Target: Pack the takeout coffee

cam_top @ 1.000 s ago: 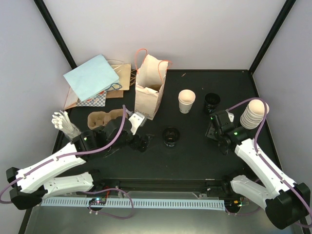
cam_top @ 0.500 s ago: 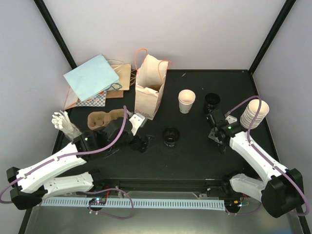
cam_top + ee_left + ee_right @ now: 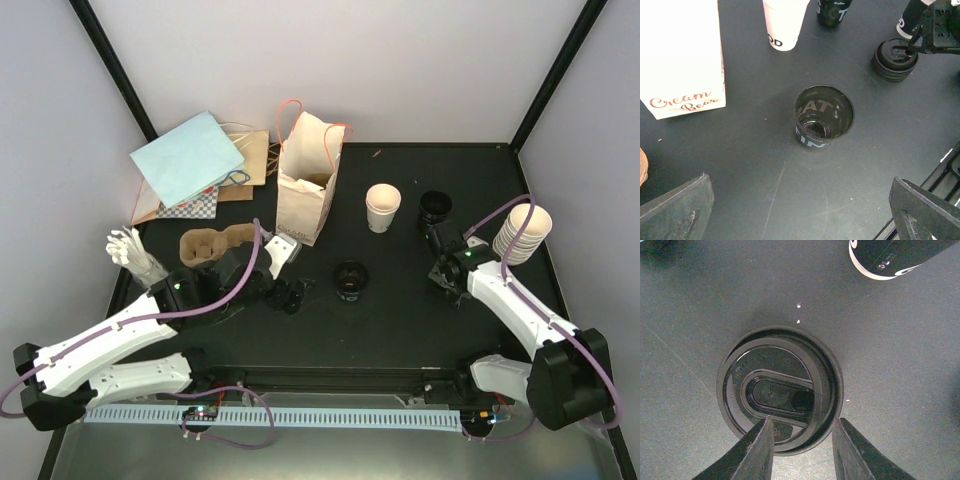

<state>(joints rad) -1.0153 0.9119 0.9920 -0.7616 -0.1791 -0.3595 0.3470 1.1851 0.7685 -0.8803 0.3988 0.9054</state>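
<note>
Black round plastic lid lies flat on the dark table towards its right side. The right gripper hangs tilted over it, fingers partway apart astride its near rim; whether they pinch it I cannot tell. The cream-white tapered paper cup stands upright and lidless further back, just right of the printed cream paper bag. The left gripper is spread wide, holding nothing, facing an open black cup with white lettering mid-table.
</note>
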